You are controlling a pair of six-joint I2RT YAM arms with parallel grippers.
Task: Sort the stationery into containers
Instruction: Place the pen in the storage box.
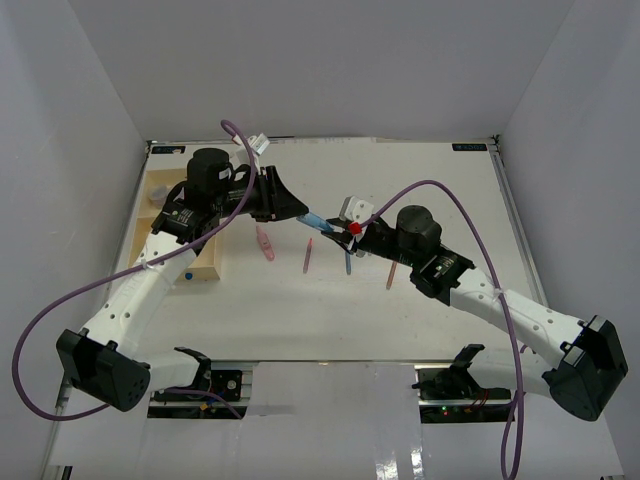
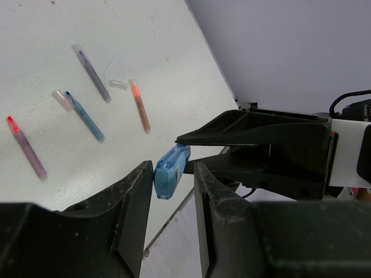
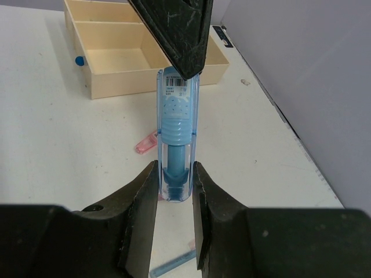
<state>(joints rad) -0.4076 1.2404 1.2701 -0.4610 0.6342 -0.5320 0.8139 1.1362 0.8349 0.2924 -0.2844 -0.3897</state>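
**Blue case hung between two pincers over mid-desk**

The blue case (image 1: 315, 220), a clear slim holder with a ribbed slider and a barcode label, was off the desk (image 1: 430, 180), lying level between the two arms. The right pincer (image 3: 175, 174) pinched its right end, both fingers flat against its sides. The left pincer (image 2: 174, 168) bracketed the other end. One finger sat against the case and a sliver of gap showed at the other, so it was not clamped.

Below and just nearer lay a short pink piece (image 1: 265, 243), then to its right a pink pen (image 1: 308, 258), a blue pen (image 1: 347, 262) and an orange pen (image 1: 390, 275), each apart from the next. The tray (image 1: 205, 262) stood at the desk's left edge, under the left arm, well apart from the case.
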